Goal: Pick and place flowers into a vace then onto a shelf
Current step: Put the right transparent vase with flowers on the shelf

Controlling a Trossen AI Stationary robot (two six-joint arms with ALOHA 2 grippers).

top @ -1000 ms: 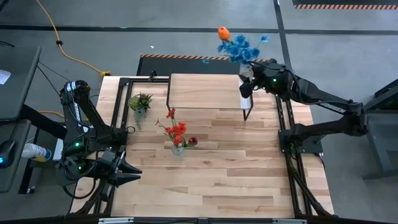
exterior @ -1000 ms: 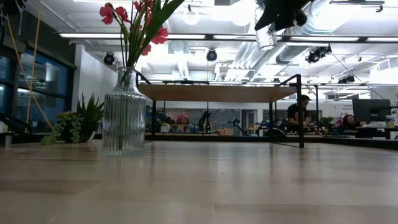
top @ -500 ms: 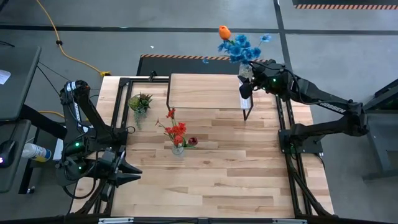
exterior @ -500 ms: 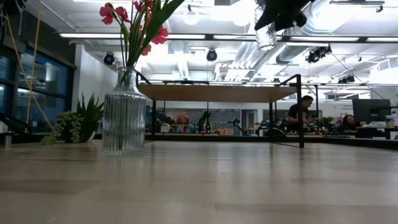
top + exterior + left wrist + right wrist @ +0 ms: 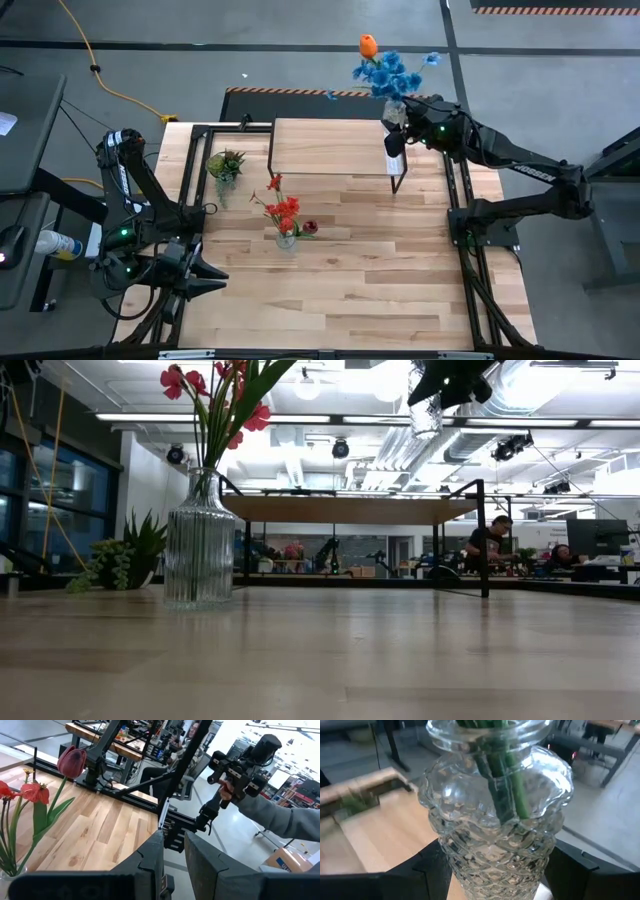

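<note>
Above shelf [image 5: 330, 146]; right end effector [image 5: 397, 128] grips vase [image 5: 492, 825].

Cut off by the low view's top edge: the red flowers [image 5: 215, 385] in the ribbed vase [image 5: 200, 540], and all but the base of the raised cut-glass vase [image 5: 426, 410]. Visible on either side of that glass in the right wrist view: the right gripper [image 5: 495, 870]. Too distant to make out: a seated person [image 5: 490, 540].

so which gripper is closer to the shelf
Right. The right gripper, shut on a glass vase of blue and orange flowers, is at the shelf's right end. The left gripper waits at the table's near left corner.
</note>
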